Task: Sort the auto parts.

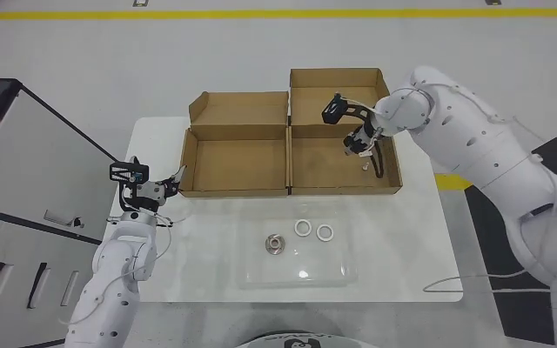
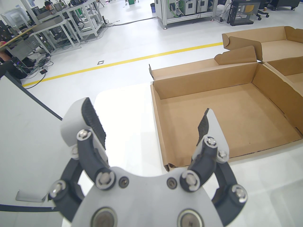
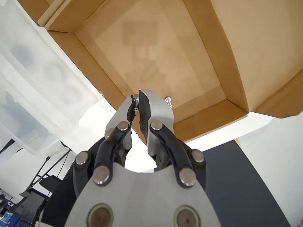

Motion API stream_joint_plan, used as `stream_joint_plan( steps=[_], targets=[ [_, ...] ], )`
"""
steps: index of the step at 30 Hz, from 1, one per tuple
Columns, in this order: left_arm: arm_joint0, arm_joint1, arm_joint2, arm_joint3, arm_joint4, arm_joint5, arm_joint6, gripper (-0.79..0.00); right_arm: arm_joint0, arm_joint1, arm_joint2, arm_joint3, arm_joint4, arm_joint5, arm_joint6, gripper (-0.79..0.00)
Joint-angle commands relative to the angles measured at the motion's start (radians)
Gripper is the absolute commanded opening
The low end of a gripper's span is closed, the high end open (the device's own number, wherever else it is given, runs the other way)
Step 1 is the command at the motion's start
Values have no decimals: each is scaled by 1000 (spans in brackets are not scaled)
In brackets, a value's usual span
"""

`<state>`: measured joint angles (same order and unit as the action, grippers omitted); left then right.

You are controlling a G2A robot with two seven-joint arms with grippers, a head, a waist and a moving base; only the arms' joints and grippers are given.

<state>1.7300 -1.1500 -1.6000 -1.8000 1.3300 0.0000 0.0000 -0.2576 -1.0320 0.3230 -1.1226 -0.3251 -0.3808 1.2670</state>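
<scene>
1. Table (image 1: 400, 261): white. Two open cardboard boxes stand side by side across the far half, with their inner walls touching. Bare tabletop lies to the right of the boxes and along the near-left.
2. Left box (image 1: 235, 165): its floor is bare, and its flaps stand up at the far side.
3. Clear tray (image 1: 296, 281): near centre, just in front of the boxes. It holds a metal hub (image 1: 274, 244), a left white ring (image 1: 302, 228) and a right white ring (image 1: 326, 232). The rings lie just beside each other.
4. Left gripper (image 2: 148, 109): jaws spread wide. It hangs over the table's left strip, just left of the left box's wall.
5. Right gripper (image 3: 136, 95): over the right part of the right box (image 1: 322, 161). Its jaws are narrow and pinch a small threaded part (image 3: 135, 102) at the tips.
6. Loose bolt (image 3: 168, 100): lies on the right box's floor, just beside the right gripper's tips and close to a wall.
</scene>
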Motion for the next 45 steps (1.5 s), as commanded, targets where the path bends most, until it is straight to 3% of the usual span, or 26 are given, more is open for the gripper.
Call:
stream_joint_plan(
  steps=[1,7,31,45],
  targets=[
    [0,0,0,0,0,0,0,0,-1,-13,-6,22,-4,12,1,-785],
    [0,0,0,0,0,0,0,0,2,-45,-10,74,6,18,5,-785],
    [0,0,0,0,0,0,0,0,-26,-46,-4,80,-34,35,-26,-785],
    [0,0,0,0,0,0,0,0,-51,-88,-9,156,-94,67,-47,-785]
  ],
)
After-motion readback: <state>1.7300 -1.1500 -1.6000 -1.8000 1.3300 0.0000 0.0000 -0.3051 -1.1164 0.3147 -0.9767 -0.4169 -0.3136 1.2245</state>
